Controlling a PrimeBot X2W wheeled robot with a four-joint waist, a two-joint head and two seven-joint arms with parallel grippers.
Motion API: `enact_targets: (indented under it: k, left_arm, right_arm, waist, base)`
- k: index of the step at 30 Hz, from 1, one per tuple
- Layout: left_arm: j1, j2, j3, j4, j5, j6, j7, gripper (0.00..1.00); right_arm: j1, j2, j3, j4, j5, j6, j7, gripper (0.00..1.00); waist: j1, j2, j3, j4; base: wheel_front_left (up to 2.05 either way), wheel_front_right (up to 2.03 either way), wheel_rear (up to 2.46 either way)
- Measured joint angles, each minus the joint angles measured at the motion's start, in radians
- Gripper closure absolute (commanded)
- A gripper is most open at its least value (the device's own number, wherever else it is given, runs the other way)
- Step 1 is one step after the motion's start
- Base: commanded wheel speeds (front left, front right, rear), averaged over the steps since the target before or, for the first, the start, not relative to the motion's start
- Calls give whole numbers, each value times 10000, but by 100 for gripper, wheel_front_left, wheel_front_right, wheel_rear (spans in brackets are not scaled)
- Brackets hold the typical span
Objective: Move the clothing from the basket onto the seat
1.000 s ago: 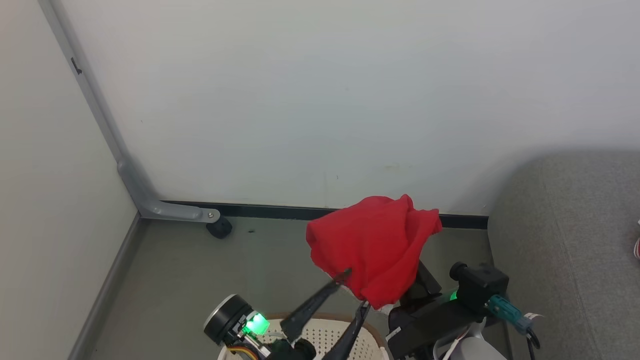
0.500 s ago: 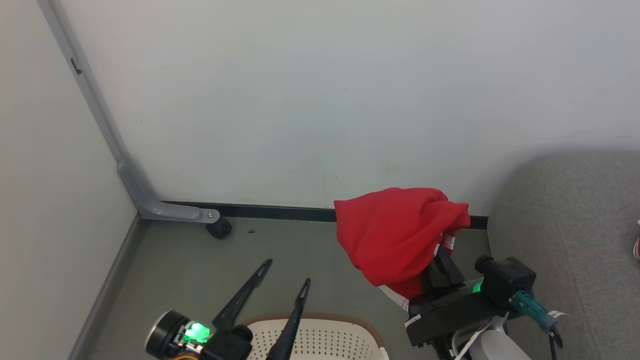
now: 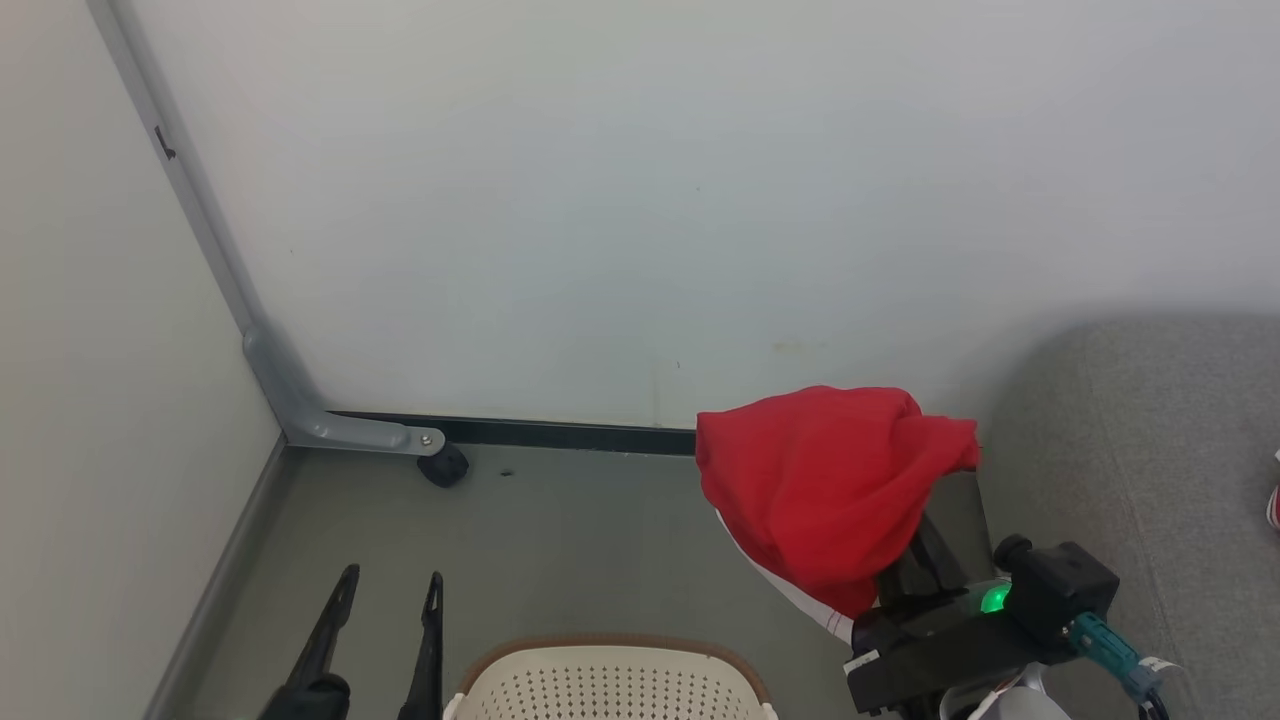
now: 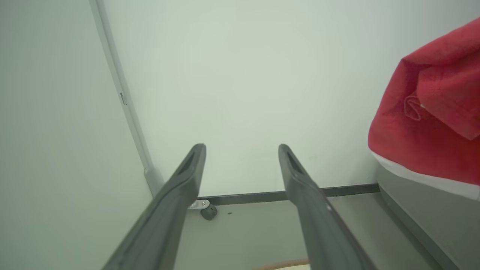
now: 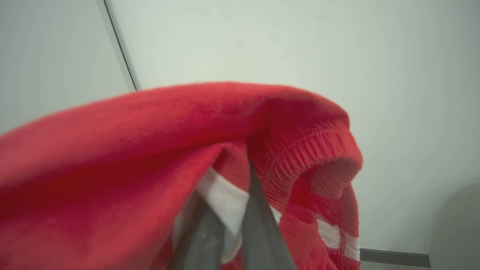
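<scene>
The red knit garment (image 3: 830,485), soft and bunched with a white panel and a ribbed cuff, hangs in the air, pinched in the closed right gripper (image 5: 232,202), just short of the grey woven seat (image 3: 1150,450). The left gripper (image 3: 392,580) has just let go and dropped back beside the perforated cream basket (image 3: 610,650), fingers spread wide and empty — so the right arm alone likely finishes the carry.
</scene>
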Motion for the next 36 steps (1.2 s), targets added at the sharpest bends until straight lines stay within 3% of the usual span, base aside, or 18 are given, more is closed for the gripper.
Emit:
enact_targets:
  k: [19, 36]
  left_arm:
    - [1728, -272, 523, -311, 44, 249, 2, 0]
    - [1981, -384, 316, -878, 481, 232, 2, 0]
  right_arm:
    - [1957, -15, -1152, -924, -393, 0, 0, 100]
    - [2123, 58, -1471, -1256, -892, 188, 2, 100]
  waist:
    - [0, 0, -230, -85]
    - [0, 0, -238, -641]
  base:
    - [0, 0, 0]
    - [0, 0, 0]
